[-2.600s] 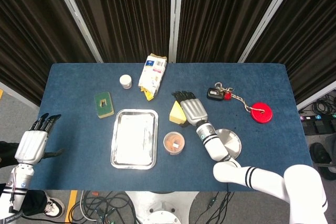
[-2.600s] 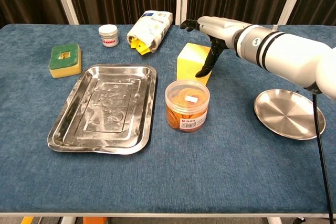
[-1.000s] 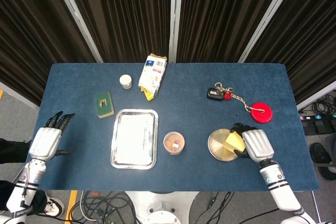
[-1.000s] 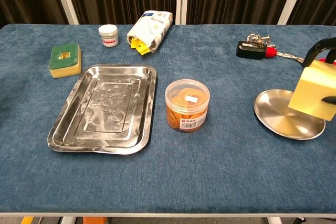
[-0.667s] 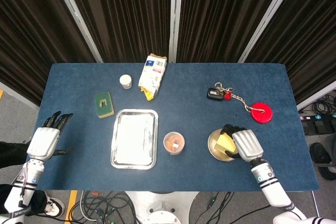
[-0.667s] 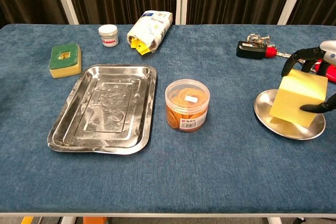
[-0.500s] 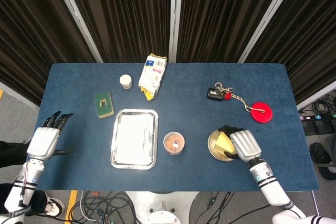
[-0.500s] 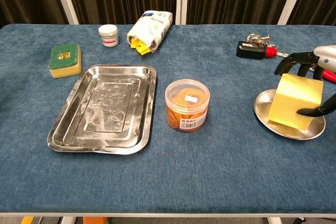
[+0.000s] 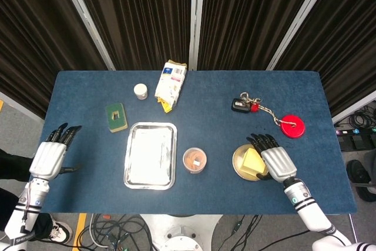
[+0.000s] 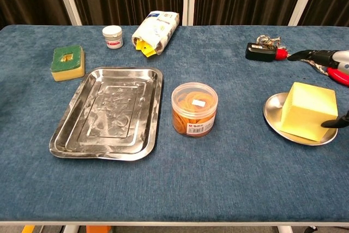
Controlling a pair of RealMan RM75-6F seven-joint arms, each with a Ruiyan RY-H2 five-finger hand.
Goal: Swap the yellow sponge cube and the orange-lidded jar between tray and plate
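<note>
Two hands: both mine, both empty, fingers apart.
Right hand (image 9: 276,161): flat beside the plate (image 9: 238,166), fingers stretched out and spread toward the far edge; no grip on anything.
Left hand (image 9: 49,156): over the near-left edge of the table (image 9: 205,95), fingers straight and slightly apart.
Sponge cube (image 10: 308,111): sits on the plate, a bit tilted.
Jar (image 10: 194,109): upright on the cloth between tray (image 10: 109,112) and plate, on neither.
Tray: bare metal, nothing in it.
Hidden or cut off: chest view shows only my right fingertips (image 10: 301,55) and thumb tip at the frame's right edge; left hand not in that view. I cannot tell whether the thumb touches the cube.
Change from half a second ago: then my right fingers were wrapped around the cube over the plate; now they have let go and opened out.
</note>
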